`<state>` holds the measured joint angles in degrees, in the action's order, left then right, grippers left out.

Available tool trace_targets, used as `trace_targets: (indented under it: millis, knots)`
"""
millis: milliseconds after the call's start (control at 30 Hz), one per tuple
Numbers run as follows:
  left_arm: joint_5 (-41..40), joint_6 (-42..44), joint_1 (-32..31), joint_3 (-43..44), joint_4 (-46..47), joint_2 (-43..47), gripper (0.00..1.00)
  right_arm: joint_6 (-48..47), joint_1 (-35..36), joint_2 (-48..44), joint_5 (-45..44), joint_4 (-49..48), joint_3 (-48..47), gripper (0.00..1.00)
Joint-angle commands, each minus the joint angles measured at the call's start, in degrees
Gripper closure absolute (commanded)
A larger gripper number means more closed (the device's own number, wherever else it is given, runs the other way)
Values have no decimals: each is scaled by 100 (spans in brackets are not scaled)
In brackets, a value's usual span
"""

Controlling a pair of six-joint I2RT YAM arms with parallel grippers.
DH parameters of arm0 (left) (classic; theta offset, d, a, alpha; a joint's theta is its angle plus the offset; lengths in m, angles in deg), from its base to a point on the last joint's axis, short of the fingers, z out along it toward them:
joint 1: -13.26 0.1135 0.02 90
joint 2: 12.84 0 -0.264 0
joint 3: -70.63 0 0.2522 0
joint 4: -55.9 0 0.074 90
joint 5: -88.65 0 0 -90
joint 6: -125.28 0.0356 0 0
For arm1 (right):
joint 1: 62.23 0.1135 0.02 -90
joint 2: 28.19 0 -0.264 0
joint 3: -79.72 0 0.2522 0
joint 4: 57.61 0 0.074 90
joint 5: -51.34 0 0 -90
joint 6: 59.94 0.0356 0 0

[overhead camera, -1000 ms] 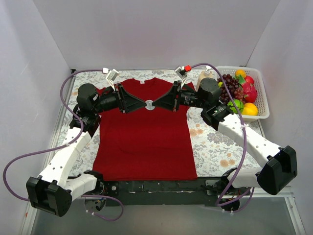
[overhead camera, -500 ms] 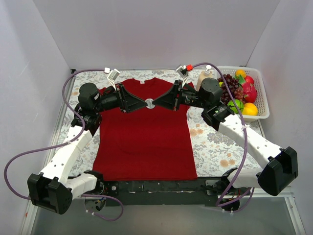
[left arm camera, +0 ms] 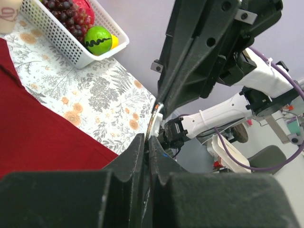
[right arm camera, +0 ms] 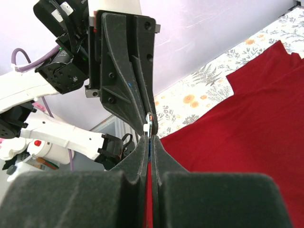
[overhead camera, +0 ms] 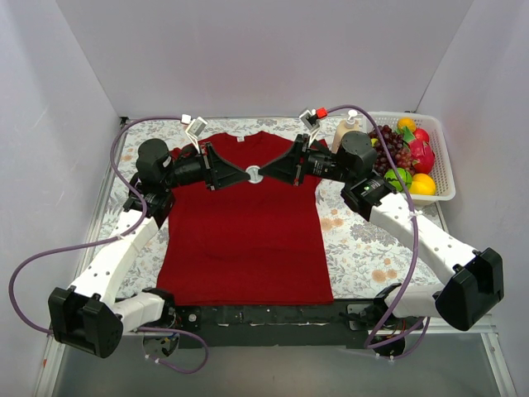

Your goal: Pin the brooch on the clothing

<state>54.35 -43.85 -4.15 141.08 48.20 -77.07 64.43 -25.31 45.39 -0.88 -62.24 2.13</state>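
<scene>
The dark red T-shirt (overhead camera: 244, 231) lies flat on the table, neck at the far side. The tiny pale round brooch (overhead camera: 254, 173) hangs above the shirt's chest, pinched from both sides. My left gripper (overhead camera: 245, 173) comes from the left and is shut on the brooch's edge. My right gripper (overhead camera: 264, 173) comes from the right and is shut on it too. In the left wrist view the brooch (left arm camera: 153, 122) shows edge-on between the two grippers' tips (left arm camera: 146, 138). In the right wrist view it (right arm camera: 149, 121) sits just past my right gripper (right arm camera: 149, 137), over the shirt (right arm camera: 237, 114).
A white basket (overhead camera: 445, 169) of toy fruit stands at the far right, and also shows in the left wrist view (left arm camera: 66, 40). A pale bottle (overhead camera: 347, 130) stands beside it. The floral tablecloth (overhead camera: 364, 240) surrounds the shirt. Purple cables loop off both arms.
Both grippers, now holding the brooch between them, have hardly moved. The shirt has not moved.
</scene>
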Motion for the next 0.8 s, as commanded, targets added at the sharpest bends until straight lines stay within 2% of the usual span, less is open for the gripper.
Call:
trace_targets:
  millis: [0,67,133,167,233,300,333,367,600,767]
  knots:
    - [64,56,-70,53,141,94,100,96,16,-134,-51,-411,-41,99]
    - [2,65,-78,53,141,138,100,105,7,-142,-25,-428,-50,99]
    - [-94,91,-78,53,88,209,100,105,7,-168,-16,-463,-33,78]
    - [-129,169,-78,53,53,252,100,96,7,-186,-16,-472,-15,56]
    - [-226,258,-78,106,-104,314,100,79,7,-230,-16,-472,11,38]
    - [-261,381,-78,149,-202,349,100,61,7,-256,-16,-464,29,32]
    - [-279,425,-78,167,-289,384,100,61,7,-248,10,-463,20,20]
    - [-279,451,-78,176,-325,393,100,61,7,-239,36,-429,-6,16]
    - [-297,916,-79,308,-754,551,100,167,7,59,256,-349,-173,14]
    - [-297,1005,-78,343,-861,622,100,280,7,262,414,-384,-296,20]
